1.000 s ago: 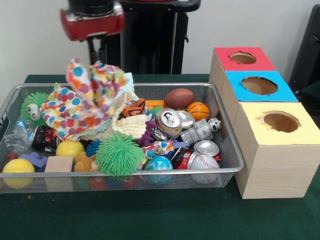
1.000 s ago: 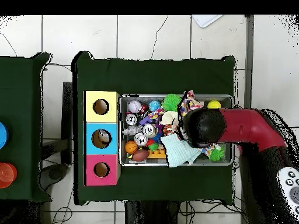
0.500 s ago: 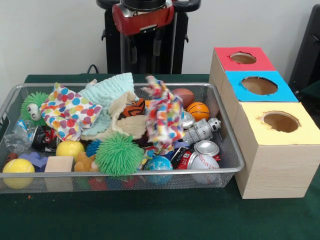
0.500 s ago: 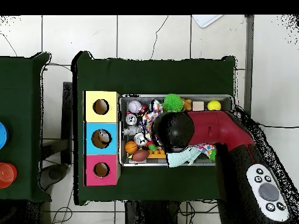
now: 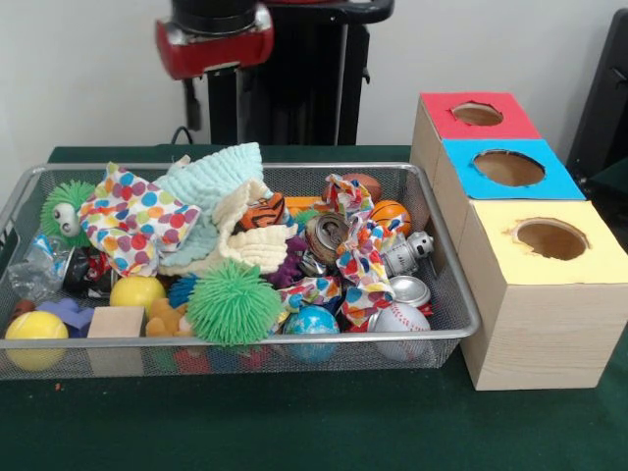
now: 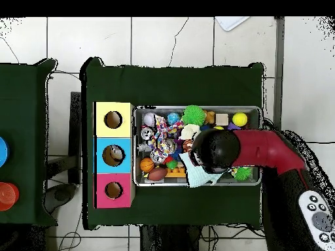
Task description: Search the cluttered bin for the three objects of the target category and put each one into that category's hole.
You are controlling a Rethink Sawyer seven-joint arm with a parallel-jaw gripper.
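The wire bin [image 5: 461,294] holds mixed toys, cans and cloths. A dotted cloth strip [image 5: 358,250] lies loose over the cans [image 5: 329,235] in the bin's right part, beside a silver can [image 5: 407,290] and a baseball [image 5: 400,316]. A second dotted cloth [image 5: 132,216], a mint cloth [image 5: 211,182] and a cream cloth [image 5: 255,245] are heaped at the back left. My gripper [image 5: 211,93] hangs high above the bin's back, under the red wrist, holding nothing that shows. Overhead, the arm's end [image 6: 214,150] covers the bin's middle.
Three boxes with top holes stand beside the bin: red [image 5: 478,114], blue [image 5: 508,168], yellow [image 5: 551,238]. Also in the bin are a football [image 5: 361,182], a basketball [image 5: 392,216], a green spiky ball [image 5: 234,302], yellow balls [image 5: 137,291], a wooden block [image 5: 116,322] and a toy robot [image 5: 407,253].
The dotted cloth strip that hung under the gripper has dropped onto the cans at the bin's right. The arm has swung back toward the left in the front view.
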